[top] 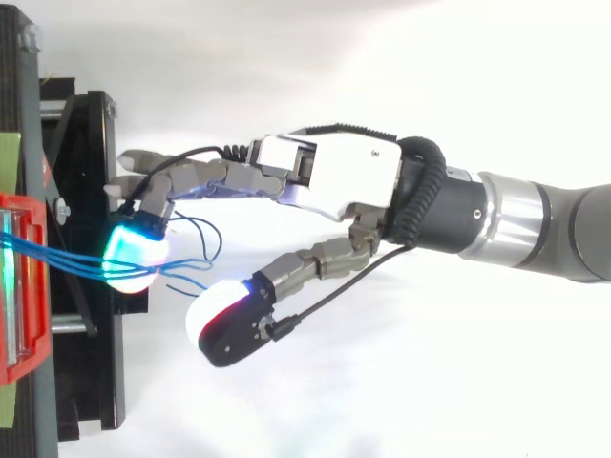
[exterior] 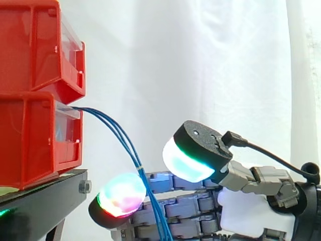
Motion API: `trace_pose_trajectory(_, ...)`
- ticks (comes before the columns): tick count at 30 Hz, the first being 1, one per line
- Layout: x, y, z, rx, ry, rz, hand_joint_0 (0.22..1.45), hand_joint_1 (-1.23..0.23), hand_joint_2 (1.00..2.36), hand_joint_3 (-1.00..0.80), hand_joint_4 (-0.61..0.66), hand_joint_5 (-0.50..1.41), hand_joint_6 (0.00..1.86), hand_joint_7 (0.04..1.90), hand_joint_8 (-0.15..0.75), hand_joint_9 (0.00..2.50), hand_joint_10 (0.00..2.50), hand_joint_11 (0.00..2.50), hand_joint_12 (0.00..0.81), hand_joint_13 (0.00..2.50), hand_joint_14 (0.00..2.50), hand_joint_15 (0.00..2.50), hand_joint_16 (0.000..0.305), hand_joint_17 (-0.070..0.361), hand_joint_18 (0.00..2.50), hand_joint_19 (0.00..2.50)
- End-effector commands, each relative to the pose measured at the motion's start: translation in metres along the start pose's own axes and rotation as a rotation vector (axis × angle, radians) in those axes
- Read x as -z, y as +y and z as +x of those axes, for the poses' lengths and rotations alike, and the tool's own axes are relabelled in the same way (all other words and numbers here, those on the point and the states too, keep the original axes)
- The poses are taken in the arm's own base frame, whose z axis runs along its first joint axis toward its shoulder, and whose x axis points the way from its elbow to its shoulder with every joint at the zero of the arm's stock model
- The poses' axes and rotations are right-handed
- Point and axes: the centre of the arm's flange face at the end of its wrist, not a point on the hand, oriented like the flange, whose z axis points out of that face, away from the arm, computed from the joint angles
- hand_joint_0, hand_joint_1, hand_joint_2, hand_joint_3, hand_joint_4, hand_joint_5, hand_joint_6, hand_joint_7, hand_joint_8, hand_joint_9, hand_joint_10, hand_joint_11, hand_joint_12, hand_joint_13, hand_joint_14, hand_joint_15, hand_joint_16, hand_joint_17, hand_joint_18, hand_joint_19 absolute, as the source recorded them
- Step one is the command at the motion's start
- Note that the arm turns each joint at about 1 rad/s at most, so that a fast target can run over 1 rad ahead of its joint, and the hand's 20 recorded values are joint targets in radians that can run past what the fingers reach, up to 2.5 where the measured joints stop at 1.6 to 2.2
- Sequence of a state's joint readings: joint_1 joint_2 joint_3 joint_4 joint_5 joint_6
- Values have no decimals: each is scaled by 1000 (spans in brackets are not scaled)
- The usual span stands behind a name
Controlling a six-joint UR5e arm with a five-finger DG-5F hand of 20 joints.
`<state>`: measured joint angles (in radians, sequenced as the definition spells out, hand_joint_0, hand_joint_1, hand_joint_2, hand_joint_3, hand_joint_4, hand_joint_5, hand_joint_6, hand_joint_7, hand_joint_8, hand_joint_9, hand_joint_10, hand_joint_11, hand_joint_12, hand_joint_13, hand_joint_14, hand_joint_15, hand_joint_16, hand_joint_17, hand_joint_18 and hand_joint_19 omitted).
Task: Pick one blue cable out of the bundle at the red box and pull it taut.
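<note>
The lower red box (exterior: 30, 143) sits on the black stand (exterior: 45, 201). The robot hand (top: 334, 176) reaches toward it with fingers stretched and thumb spread wide, pinching nothing. The blue cables (exterior: 118, 131) sag from the box past the fingertips (exterior: 123, 193). They look thin, limp and likely slippery, so one is best pinched firmly on that free run.

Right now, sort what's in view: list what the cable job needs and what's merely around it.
Job: blue cables, lower red box, robot hand.
Merely around: upper red bin, black stand, white curtain.
</note>
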<state>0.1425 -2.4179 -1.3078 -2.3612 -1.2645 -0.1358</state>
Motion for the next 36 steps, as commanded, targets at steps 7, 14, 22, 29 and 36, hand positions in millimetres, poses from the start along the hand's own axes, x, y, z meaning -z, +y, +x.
trace_pose_trajectory(7,0,2,14,18,11,-4,587,-741,1000,-494,354,-129,502,1076,296,299,0,8,351,76,0,29,55,124,69,103)
trace_pose_trajectory(14,0,2,14,10,8,-5,605,-738,1004,-443,296,-117,500,1184,294,302,0,8,351,80,2,35,54,122,77,101)
trace_pose_trajectory(22,-2,3,7,8,-5,-8,565,-706,1000,-500,351,-130,502,1077,298,303,0,17,355,79,1,46,55,124,70,113)
trace_pose_trajectory(29,-2,1,-5,8,-34,3,556,-697,1000,-500,360,-130,502,1066,299,304,0,10,355,79,2,41,56,125,69,115)
trace_pose_trajectory(36,-3,3,-7,15,-50,2,565,-709,1000,-500,351,-127,502,1088,299,307,0,17,353,85,0,40,55,124,75,118)
